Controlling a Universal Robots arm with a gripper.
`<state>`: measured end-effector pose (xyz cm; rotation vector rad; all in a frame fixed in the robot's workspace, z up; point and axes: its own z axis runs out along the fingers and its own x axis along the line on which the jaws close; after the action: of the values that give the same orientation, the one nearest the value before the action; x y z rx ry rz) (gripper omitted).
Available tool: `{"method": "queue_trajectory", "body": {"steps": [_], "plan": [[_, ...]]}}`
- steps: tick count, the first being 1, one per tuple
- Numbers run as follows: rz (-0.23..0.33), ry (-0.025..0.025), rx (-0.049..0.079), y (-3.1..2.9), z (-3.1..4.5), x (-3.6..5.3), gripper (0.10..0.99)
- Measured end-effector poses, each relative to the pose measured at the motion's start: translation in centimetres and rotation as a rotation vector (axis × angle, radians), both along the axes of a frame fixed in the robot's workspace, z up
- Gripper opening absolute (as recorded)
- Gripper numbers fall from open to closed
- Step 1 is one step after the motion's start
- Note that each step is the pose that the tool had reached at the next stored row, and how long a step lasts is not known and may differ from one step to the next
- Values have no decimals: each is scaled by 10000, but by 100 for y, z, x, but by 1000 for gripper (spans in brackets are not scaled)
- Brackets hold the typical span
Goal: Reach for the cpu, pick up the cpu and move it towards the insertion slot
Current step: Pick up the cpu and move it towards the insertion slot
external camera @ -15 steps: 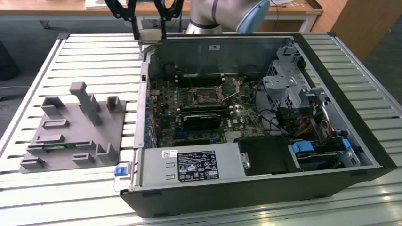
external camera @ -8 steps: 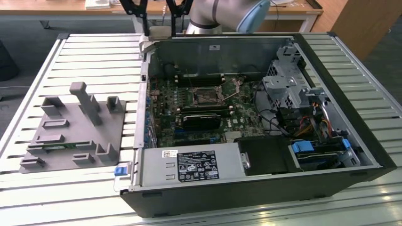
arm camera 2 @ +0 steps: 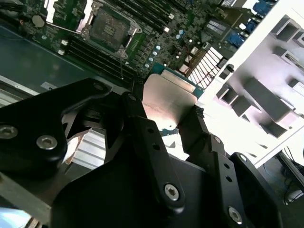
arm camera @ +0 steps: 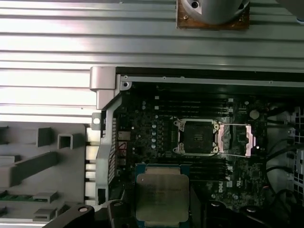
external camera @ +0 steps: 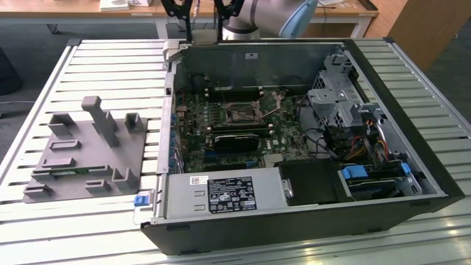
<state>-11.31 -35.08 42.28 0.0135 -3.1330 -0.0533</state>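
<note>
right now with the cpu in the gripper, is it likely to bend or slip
The cpu looks like a flat metal-topped square, so it is probably stiff and won't bend. The gripper holds it only by its thin edges, and that smooth top suggests it could slip or tilt if bumped. It seems light for its size.

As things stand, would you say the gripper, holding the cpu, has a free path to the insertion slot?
Probably yes. The gripper is shut on the cpu above the open case, and the insertion slot lies uncovered on the board, its metal frame flipped aside, with nothing visible between them.

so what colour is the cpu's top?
Silvery-grey metal with a teal-green rim; the cpu shows best in the first wrist view.
</note>
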Motion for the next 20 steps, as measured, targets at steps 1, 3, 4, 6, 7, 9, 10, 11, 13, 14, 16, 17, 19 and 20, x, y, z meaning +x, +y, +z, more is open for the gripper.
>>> {"method": "queue_trajectory", "body": {"steps": [1, 3, 4, 6, 7, 9, 10, 11, 13, 14, 16, 17, 19, 20], "plan": [[0, -3, 0, 2, 0, 32, 541], [1, -8, 0, 5, 0, 97, 541], [0, -12, 0, 5, 0, 130, 541], [0, -17, 0, 8, 0, 190, 541], [1, -20, 1, 10, 0, 223, 541], [0, -24, 0, 21, 0, 284, 541], [0, -28, 1, 30, -1, 310, 541], [0, -31, 0, 43, -1, 335, 541], [1, -40, 1, 78, -3, 377, 541], [0, -43, 0, 105, -4, 395, 541], [0, -47, 0, 162, -6, 430, 541], [0, -50, 1, 193, -8, 448, 541], [1, -52, 0, 247, -11, 485, 541], [2, -54, 0, 271, -12, 504, 541]]}}
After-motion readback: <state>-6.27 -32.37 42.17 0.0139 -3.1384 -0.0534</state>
